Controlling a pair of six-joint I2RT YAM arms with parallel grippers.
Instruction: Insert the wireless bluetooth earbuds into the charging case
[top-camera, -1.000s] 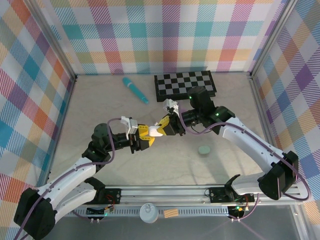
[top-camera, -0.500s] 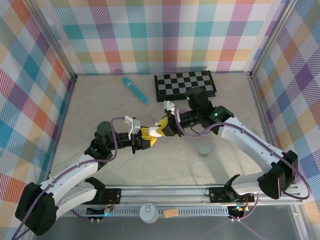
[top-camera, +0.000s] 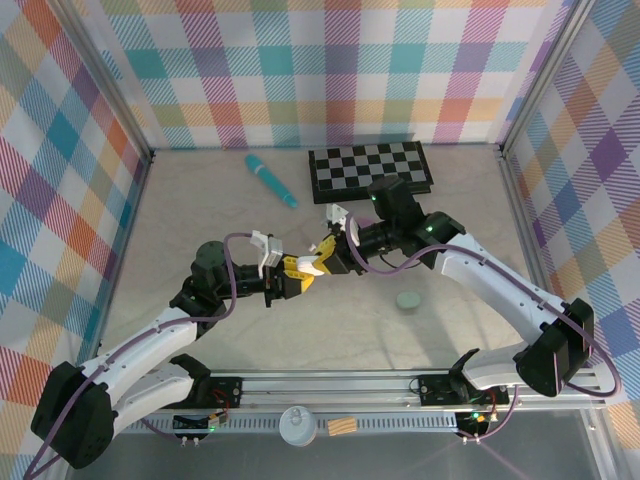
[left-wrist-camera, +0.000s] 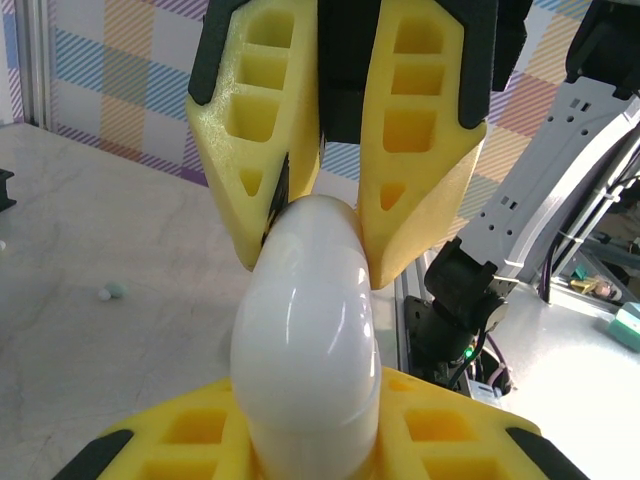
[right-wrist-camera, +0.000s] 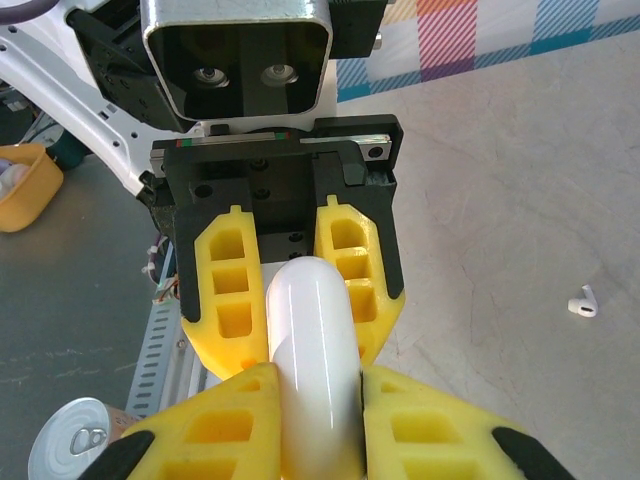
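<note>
A glossy white charging case (top-camera: 309, 268) hangs above the table's middle, held from both ends. My left gripper (top-camera: 297, 283) is shut on its near end, and in the left wrist view the case (left-wrist-camera: 305, 340) rises from between my yellow fingers (left-wrist-camera: 440, 420). From the opposite side my right gripper (top-camera: 322, 258) is shut on the other end (right-wrist-camera: 312, 340). The lid looks closed. One whitish earbud (right-wrist-camera: 582, 302) lies on the table just behind where the grippers meet. A tiny pale speck (left-wrist-camera: 110, 291) lies on the table at left; I cannot tell what it is.
A mint-green pebble-like case (top-camera: 408, 299) lies on the table right of centre. A long teal stick (top-camera: 270, 180) and a black-and-white checkerboard (top-camera: 370, 170) sit near the back wall. Plaid walls enclose the table on three sides.
Both grippers have barely moved, keeping the white case pinched between them. The left arm's elbow has shifted a little.
</note>
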